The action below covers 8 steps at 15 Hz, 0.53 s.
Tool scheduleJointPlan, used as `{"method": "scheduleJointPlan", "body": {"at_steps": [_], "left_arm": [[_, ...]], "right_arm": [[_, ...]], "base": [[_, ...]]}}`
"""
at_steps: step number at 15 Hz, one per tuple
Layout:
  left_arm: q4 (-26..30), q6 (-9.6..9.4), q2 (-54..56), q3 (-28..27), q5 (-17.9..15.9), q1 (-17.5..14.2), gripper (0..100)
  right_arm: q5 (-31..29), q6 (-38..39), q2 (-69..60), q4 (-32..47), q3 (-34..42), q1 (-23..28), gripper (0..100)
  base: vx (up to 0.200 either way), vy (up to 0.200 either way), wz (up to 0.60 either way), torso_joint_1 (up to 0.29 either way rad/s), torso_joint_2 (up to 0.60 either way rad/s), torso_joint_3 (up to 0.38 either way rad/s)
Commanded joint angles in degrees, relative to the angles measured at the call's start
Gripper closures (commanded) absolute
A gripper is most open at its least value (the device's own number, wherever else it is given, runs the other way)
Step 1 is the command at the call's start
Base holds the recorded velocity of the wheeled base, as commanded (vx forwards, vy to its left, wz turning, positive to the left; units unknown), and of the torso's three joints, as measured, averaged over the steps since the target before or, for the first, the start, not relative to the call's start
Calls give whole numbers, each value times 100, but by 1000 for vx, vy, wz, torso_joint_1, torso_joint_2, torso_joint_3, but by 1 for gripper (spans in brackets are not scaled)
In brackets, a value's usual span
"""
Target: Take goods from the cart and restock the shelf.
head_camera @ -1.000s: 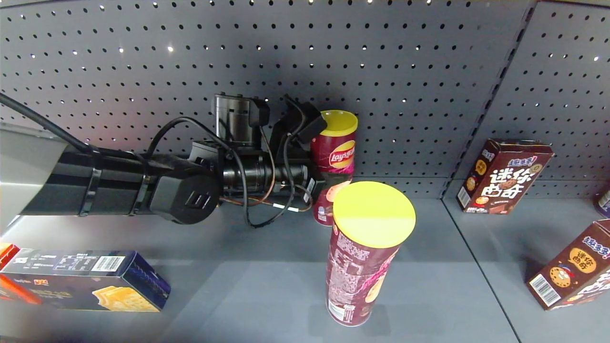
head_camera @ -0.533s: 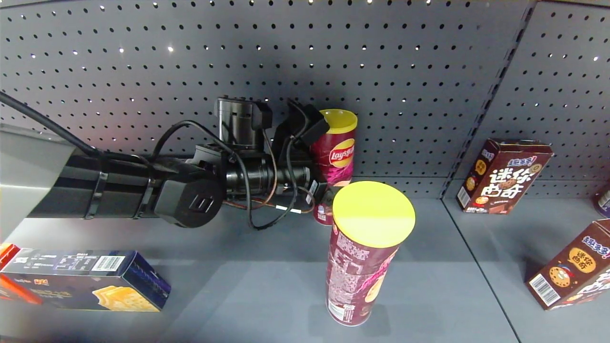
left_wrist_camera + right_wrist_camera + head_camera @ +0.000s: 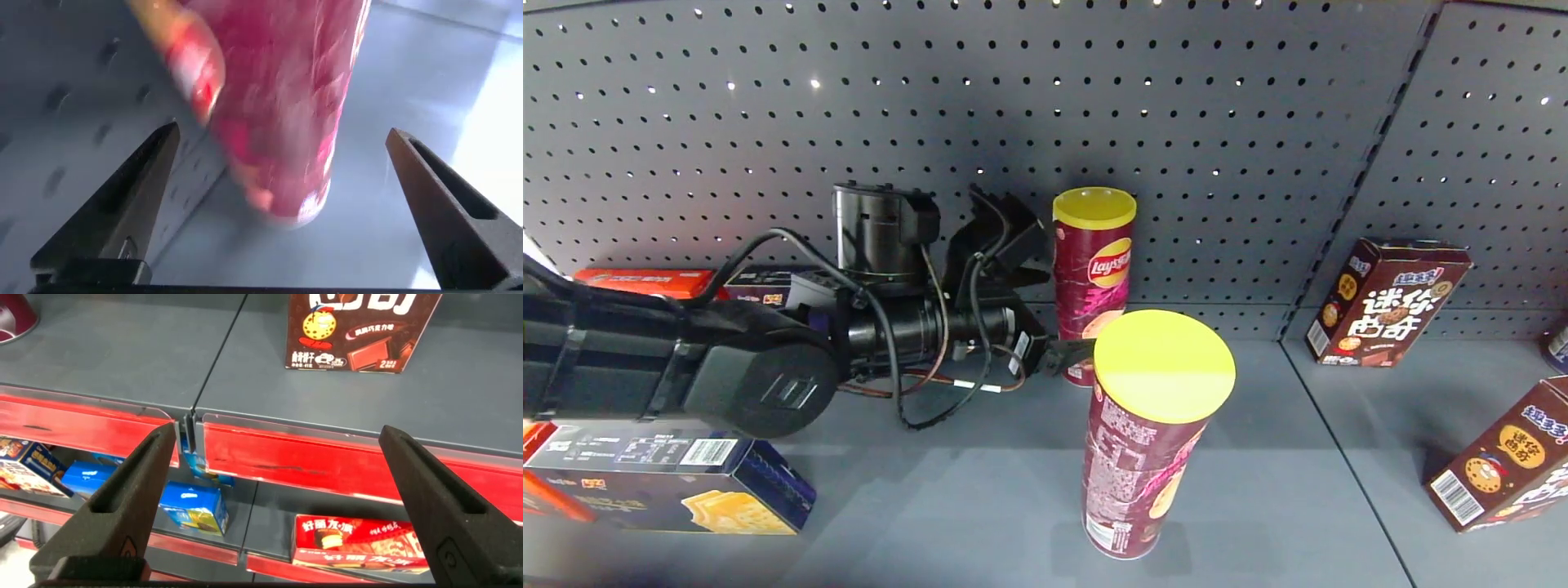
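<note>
A maroon chip can with a yellow lid stands upright at the back of the grey shelf, against the pegboard. My left gripper is just left of it, open, with its fingers apart on either side of the can's lower part. In the left wrist view the can sits between the spread fingers of the left gripper, touching neither. A second, similar can stands nearer the front. My right gripper is open and holds nothing, facing the shelf's red front strip.
A blue cracker box lies at the front left and a red box lies behind the arm. Brown cookie boxes stand on the right section. The pegboard wall closes the back. Lower shelves hold small boxes.
My left arm has drawn back slightly to the left, and the gripper has opened around the rear can. That can stays upright at the back wall.
</note>
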<state>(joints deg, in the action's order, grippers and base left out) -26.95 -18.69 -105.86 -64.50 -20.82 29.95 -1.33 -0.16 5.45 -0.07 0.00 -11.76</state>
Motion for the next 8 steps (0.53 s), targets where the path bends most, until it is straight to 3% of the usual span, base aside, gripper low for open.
{"method": "scheduleJointPlan", "body": {"at_steps": [1,5,6,8], "left_arm": [[-91,14,453,482,193,11,0],[-91,14,602,605,483,19,0],[-91,14,628,614,834,63,0],[-223,23,637,676,1098,160,0]], "right_arm": [[1,-2,9,-1,0,-1,0],[1,-2,9,-1,0,-1,0],[1,-2,9,-1,0,-1,0],[1,-2,9,-1,0,-1,0]], "base": [[0,0,0,0,0,0],[0,0,0,0,0,0],[0,0,0,0,0,0],[0,0,0,0,0,0]]}}
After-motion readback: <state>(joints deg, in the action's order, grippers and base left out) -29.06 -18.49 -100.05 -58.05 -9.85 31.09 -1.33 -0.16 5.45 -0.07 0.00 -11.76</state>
